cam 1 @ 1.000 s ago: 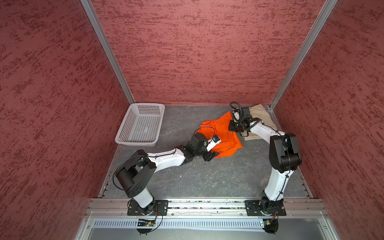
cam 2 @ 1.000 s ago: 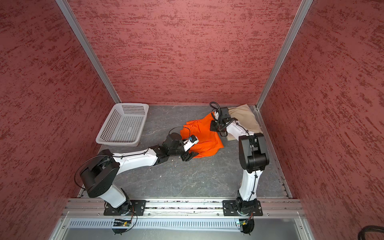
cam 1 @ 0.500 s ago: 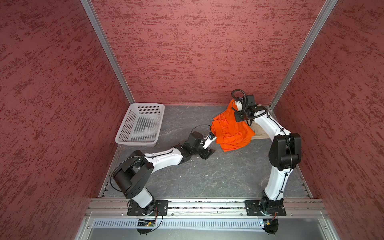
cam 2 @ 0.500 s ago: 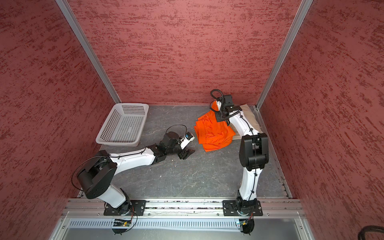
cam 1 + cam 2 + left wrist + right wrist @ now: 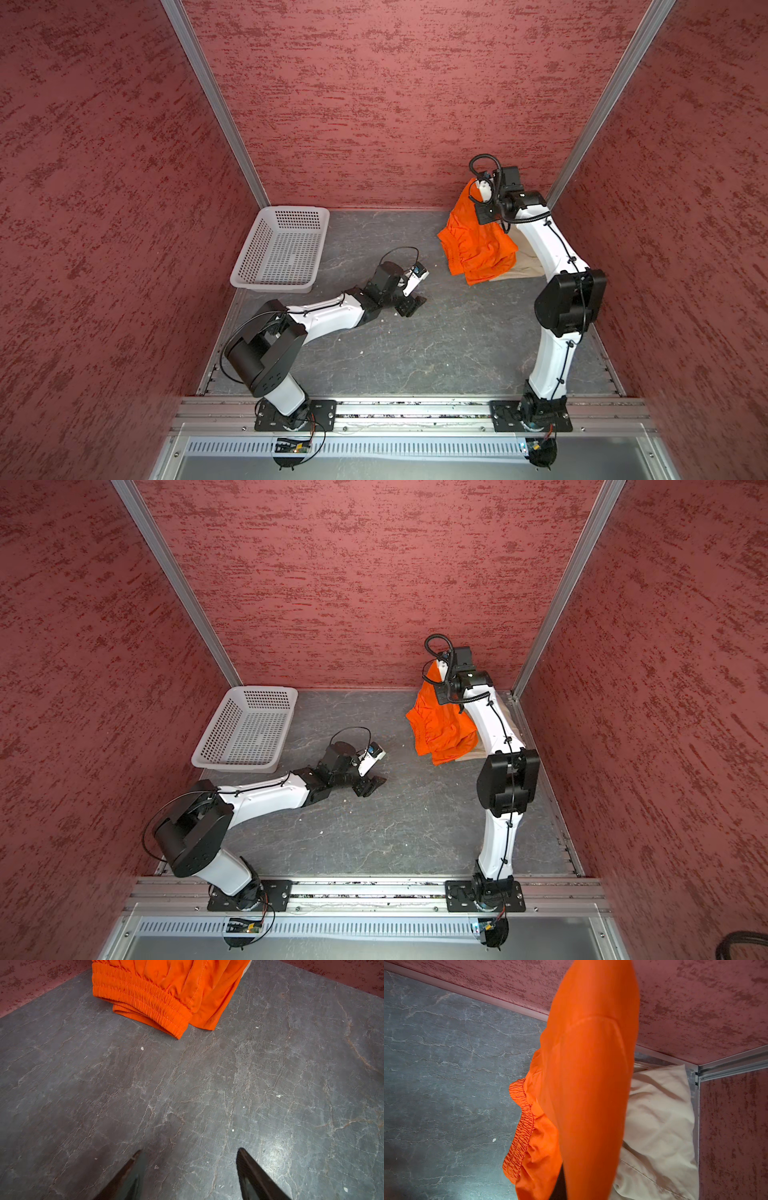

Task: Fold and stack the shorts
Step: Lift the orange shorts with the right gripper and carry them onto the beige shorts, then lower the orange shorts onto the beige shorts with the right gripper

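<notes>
Shorts in bright orange [image 5: 478, 245] hang from the right pincer [image 5: 478, 205], which is shut tight on their top edge, by the back right corner of the surface [image 5: 415, 353]. Their low part droops over the beige shorts [image 5: 525, 266], which lie flat there. I think this is the stacking step. Next, the orange pair should go down slowly so it lands flat and lined up on the beige pair. The orange cloth looks soft and bunchy, with its stretchy waist doubled over. The left pincer [image 5: 187, 1153] is wide open, holds nothing, and sits low, apart from the shorts.
</notes>
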Robot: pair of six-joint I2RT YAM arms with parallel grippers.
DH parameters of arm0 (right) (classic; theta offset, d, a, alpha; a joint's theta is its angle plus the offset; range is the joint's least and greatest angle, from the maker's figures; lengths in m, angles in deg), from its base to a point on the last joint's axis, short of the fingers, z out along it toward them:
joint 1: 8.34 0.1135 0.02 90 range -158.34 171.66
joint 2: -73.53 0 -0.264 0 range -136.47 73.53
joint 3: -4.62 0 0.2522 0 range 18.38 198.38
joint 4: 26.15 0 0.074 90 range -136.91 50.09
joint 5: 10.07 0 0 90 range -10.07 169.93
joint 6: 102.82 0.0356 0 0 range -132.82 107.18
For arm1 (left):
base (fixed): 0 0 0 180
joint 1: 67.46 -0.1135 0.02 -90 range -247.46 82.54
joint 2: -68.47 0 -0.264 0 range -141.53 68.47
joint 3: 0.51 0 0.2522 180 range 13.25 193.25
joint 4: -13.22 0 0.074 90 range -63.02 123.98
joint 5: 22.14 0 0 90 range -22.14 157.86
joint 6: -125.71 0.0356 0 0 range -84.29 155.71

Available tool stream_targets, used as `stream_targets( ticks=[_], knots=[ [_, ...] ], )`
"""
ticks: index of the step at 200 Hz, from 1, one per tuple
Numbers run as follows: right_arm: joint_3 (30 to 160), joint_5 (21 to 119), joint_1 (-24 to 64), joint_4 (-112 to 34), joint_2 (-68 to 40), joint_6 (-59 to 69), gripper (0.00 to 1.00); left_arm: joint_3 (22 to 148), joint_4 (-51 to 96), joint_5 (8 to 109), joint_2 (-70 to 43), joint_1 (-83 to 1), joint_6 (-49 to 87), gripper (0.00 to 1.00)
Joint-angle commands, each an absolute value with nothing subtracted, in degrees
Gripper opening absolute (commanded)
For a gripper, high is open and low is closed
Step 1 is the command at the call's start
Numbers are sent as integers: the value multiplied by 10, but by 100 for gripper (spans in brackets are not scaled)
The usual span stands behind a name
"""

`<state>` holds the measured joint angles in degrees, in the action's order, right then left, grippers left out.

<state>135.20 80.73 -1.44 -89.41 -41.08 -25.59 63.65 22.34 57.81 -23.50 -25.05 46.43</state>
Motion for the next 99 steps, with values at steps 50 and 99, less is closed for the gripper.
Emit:
stream_targets(
  ticks=[50, 99],
  knots=[
    [1451, 805, -17, -963, -409, -268, 0, 652, 234, 591, -230, -255, 457, 70],
    [1490, 815, -17, -986, -413, -280, 0, 653, 235, 591, -229, -255, 457, 70]
  ],
)
